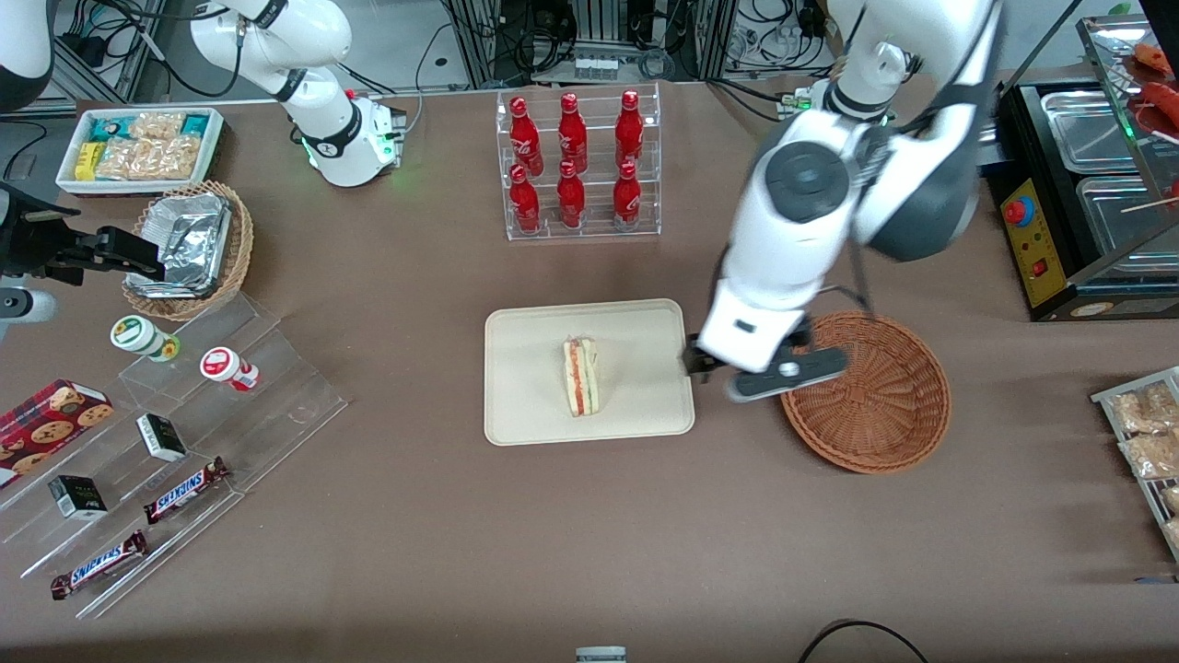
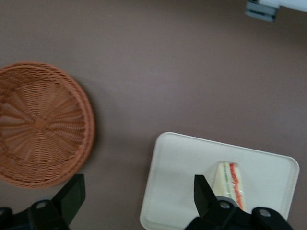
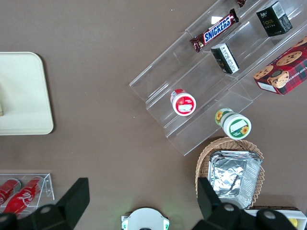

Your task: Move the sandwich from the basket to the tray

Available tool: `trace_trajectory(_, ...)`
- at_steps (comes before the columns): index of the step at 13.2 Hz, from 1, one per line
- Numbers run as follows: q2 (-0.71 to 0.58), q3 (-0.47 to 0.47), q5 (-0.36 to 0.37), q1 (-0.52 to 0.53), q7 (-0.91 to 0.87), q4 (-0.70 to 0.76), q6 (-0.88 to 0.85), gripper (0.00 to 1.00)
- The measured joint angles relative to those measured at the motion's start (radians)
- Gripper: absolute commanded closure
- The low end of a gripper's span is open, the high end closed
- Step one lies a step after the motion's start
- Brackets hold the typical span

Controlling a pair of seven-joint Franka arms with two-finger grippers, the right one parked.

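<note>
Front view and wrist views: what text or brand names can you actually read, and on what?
"SNICKERS": on the candy bars on the clear stepped stand.
Script logo on the red bottles: too small to read.
Black boxes and cookie box: print too small to read.
Sandwich, tray, basket: no text.
Pincer, open, above the tray's edge: no text.

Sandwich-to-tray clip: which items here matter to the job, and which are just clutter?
Job:
sandwich, lying on the tray
basket, nothing in it
claw, open, above the gap between tray and basket

Clutter:
cola bottles
Snickers bars
foil containers
cookie box
</note>
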Motion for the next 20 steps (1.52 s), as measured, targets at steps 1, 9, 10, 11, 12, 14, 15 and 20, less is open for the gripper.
trace_trajectory(1, -0.047, 0.001, 0.005, 0.031, 0.027, -0.045, -0.008, 0.00)
trace_trajectory(9, -0.214, 0.004, 0.010, 0.264, 0.348, -0.115, -0.180, 0.00)
trace_trajectory(10, -0.228, 0.004, 0.010, 0.295, 0.400, -0.115, -0.202, 0.00)
trace_trajectory(11, -0.244, 0.004, 0.010, 0.326, 0.450, -0.115, -0.218, 0.00)
trace_trajectory(12, -0.257, 0.004, 0.010, 0.355, 0.493, -0.115, -0.233, 0.00)
trace_trajectory(14, -0.277, 0.004, 0.010, 0.400, 0.565, -0.117, -0.258, 0.00)
trace_trajectory(15, -0.280, 0.004, 0.010, 0.419, 0.598, -0.117, -0.268, 0.00)
trace_trajectory(20, -0.287, 0.004, 0.009, 0.488, 0.720, -0.117, -0.270, 0.00)
